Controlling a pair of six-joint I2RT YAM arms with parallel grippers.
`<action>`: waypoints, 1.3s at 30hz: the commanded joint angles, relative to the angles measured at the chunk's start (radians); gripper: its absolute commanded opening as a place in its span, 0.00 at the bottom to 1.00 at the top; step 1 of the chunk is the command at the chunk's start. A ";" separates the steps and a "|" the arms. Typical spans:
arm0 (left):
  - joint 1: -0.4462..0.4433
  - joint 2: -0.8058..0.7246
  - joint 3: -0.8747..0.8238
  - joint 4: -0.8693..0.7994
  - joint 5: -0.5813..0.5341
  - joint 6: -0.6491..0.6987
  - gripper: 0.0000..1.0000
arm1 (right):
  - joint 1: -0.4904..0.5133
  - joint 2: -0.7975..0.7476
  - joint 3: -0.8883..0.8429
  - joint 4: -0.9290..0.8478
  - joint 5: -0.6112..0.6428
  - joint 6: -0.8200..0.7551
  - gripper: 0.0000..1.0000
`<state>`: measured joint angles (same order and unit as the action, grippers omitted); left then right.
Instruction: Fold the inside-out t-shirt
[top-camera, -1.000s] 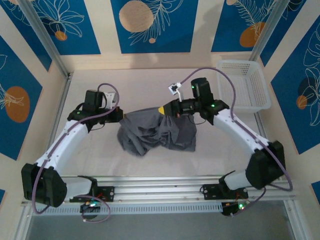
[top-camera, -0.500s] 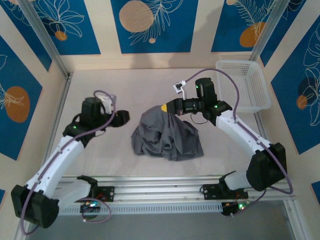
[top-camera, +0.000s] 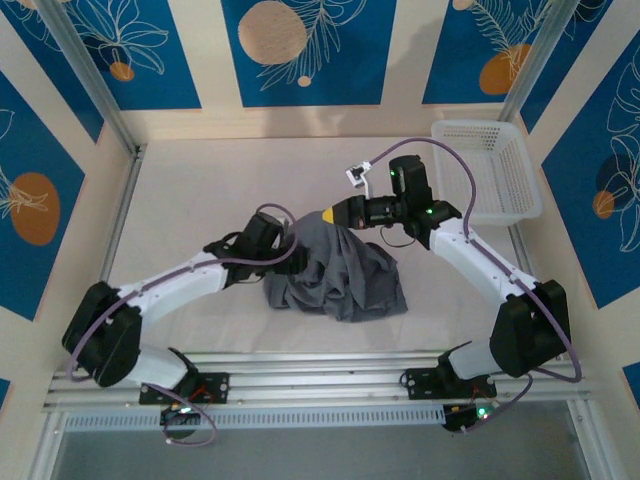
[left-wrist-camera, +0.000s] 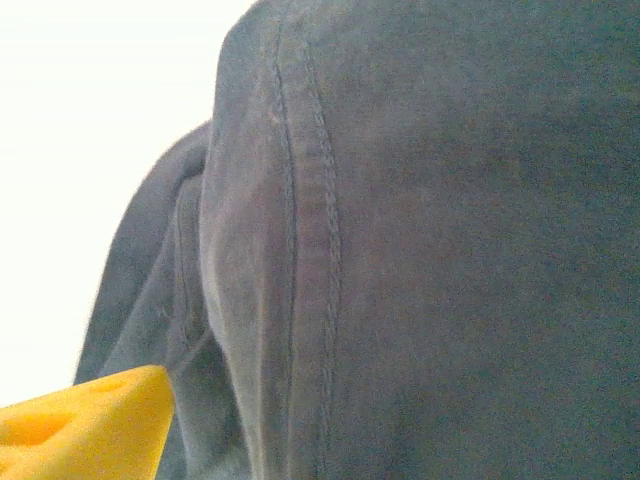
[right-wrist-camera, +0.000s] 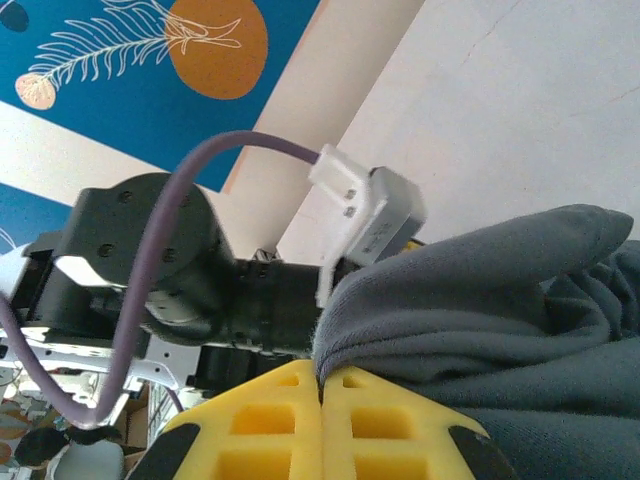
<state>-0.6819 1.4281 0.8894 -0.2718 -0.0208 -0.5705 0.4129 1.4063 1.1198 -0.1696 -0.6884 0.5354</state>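
The left gripper (top-camera: 296, 262) sat against the near-left edge of the t-shirt (top-camera: 340, 280), its jaws wide open and closing, not yet holding anything. The shirt lay bunched mid-bench (top-camera: 200, 190). The right gripper (right-wrist-camera: 322, 388) had its jaws clamped on a thin fold at the far edge. Risk: a sideways tug could slip that fold. The heap peaked toward the far pinch, with no clear long axis.
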 joint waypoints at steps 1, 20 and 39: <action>0.005 0.014 0.082 0.071 -0.003 -0.005 0.29 | -0.001 -0.023 0.039 -0.054 0.025 0.011 0.00; 0.211 -0.086 0.257 -0.009 0.855 -0.027 0.00 | -0.121 -0.086 -0.038 -0.224 0.496 -0.144 0.51; 0.214 -0.050 0.285 -0.036 0.854 -0.035 0.00 | 0.303 -0.124 -0.372 0.519 0.807 -0.732 0.62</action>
<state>-0.4778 1.3911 1.1416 -0.3008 0.8154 -0.6186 0.7078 1.2438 0.7002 0.2314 0.1467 -0.0834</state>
